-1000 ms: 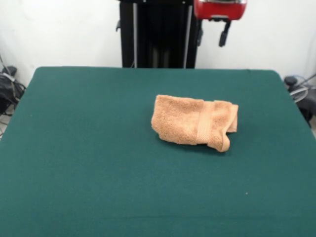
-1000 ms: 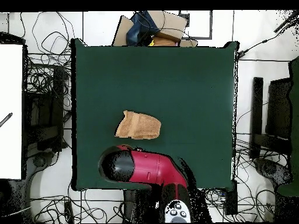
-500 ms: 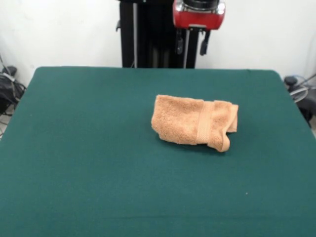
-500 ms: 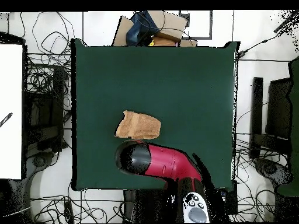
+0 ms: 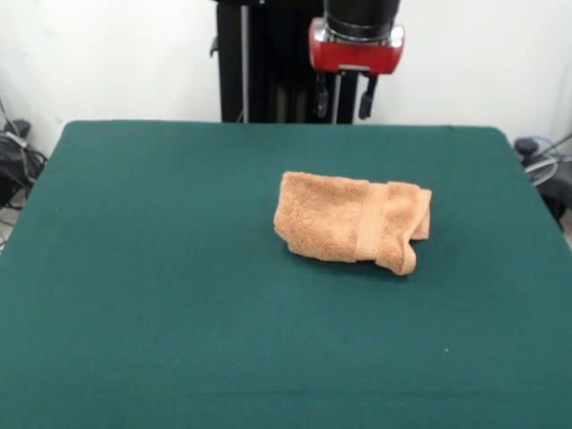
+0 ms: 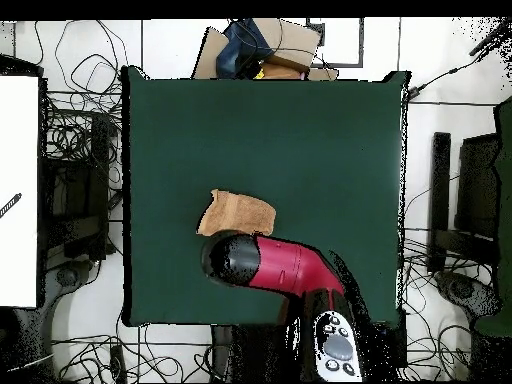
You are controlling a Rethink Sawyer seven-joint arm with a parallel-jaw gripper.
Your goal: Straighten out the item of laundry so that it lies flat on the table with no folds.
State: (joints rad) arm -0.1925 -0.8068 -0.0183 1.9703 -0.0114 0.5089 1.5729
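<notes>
The item of laundry (image 5: 349, 219) is a light orange-tan towel, folded over into a crumpled bundle with a woven band across it. It lies right of the middle of the green table (image 5: 134, 268). My gripper (image 5: 343, 103) hangs open and empty above the table's far edge, behind the towel and well apart from it. In the overhead view the red arm (image 6: 285, 268) reaches in from the bottom. Its black head sits just below the towel (image 6: 237, 213) and hides the fingers there.
The black pedestal column (image 5: 268, 63) stands behind the far edge. In the overhead view, tangled cables (image 6: 75, 130) lie on the floor on both sides, cardboard boxes (image 6: 265, 45) sit past the table's top edge, and a white board (image 6: 18, 190) stands at the left.
The arm head has swung left in the front view and dropped a little. In the overhead view it has moved closer to the towel. The towel has not moved.
</notes>
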